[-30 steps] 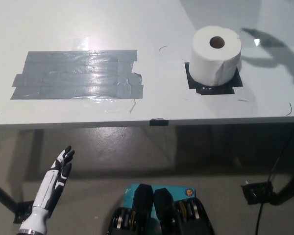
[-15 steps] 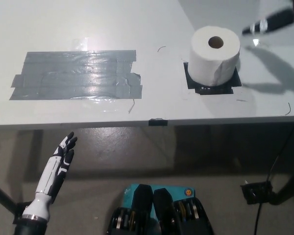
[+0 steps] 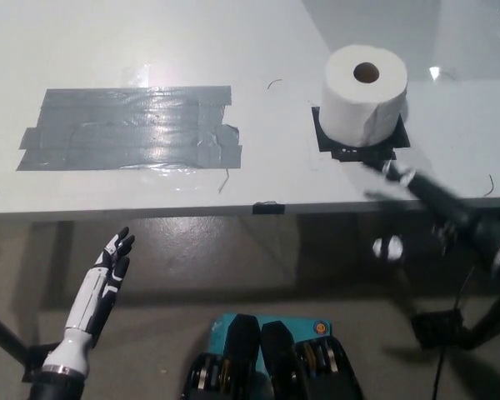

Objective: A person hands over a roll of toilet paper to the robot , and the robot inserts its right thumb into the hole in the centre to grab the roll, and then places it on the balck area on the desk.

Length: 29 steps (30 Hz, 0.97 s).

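The black right robot hand (image 3: 417,185) is motion-blurred by the tabletop's (image 3: 267,50) front edge, grip unreadable. The white cylindrical toilet paper roll (image 3: 364,93) stands upright, hole upward, on the black square patch (image 3: 333,146). The white left robot hand (image 3: 108,271) rests below, fingers apart.

The roll of toilet paper (image 3: 365,93) stands upright, hole up, on the square patch (image 3: 360,143) at the right part of the bench (image 3: 258,50). Well to the left of the roll, a patch of tape strips (image 3: 129,127) lies flat on the bench. The right hand (image 3: 425,193), blurred, sits just in front of the roll and to its right, at the bench's front edge. The left hand (image 3: 100,293) hangs far to the roll's front left, below the bench edge, over the floor (image 3: 258,267).
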Tool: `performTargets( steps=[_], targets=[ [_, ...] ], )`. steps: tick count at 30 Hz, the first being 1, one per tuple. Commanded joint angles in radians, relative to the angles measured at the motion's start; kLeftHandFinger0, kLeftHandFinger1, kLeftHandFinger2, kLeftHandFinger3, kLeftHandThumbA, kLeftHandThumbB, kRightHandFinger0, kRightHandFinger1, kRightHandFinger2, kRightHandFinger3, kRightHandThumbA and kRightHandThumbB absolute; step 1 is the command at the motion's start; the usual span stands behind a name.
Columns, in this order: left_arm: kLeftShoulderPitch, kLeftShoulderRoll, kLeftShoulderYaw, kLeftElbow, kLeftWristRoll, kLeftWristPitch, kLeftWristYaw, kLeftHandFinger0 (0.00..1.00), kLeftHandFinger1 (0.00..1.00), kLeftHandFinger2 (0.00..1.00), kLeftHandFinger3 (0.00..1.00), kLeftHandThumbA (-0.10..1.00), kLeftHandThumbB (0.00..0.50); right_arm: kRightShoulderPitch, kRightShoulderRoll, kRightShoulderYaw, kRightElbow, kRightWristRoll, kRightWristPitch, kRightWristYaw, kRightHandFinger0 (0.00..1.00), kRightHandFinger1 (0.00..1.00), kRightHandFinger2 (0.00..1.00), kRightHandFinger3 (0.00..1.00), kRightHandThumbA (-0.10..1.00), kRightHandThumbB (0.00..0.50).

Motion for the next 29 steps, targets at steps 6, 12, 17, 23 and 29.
performTargets(
  steps=[6, 12, 17, 23, 29],
  targets=[
    [0.038, 0.009, -0.025, -0.046, 0.017, -0.023, -0.007, 1.0, 1.0, 1.0, 1.0, 1.0, 0.5, 0.294, 0.266, -0.161, -0.157, 0.072, -0.29, -0.357, 1.0, 1.0, 1.0, 1.0, 0.69, 0.188],
    [0.063, 0.006, -0.031, -0.05, 0.009, -0.025, -0.011, 1.0, 1.0, 1.0, 1.0, 1.0, 0.5, 0.318, 0.307, -0.181, 0.075, 0.047, -0.444, -0.43, 1.0, 1.0, 1.0, 1.0, 0.73, 0.159],
    [0.08, 0.003, -0.039, -0.054, 0.01, -0.022, -0.012, 1.0, 1.0, 1.0, 1.0, 1.0, 0.5, 0.338, 0.33, -0.223, 0.19, 0.128, -0.486, -0.425, 1.0, 1.0, 1.0, 1.0, 0.82, 0.099],
    [0.088, -0.002, -0.047, -0.048, 0.007, -0.025, -0.008, 1.0, 1.0, 1.0, 1.0, 1.0, 0.5, 0.348, 0.321, -0.248, 0.215, 0.175, -0.481, -0.4, 1.0, 1.0, 1.0, 1.0, 0.95, 0.161],
    [0.094, 0.0, -0.052, -0.046, 0.015, -0.028, 0.005, 1.0, 1.0, 1.0, 1.0, 1.0, 0.5, 0.348, 0.313, -0.237, 0.225, 0.173, -0.496, -0.402, 1.0, 1.0, 1.0, 1.0, 0.93, 0.168]
  ],
)
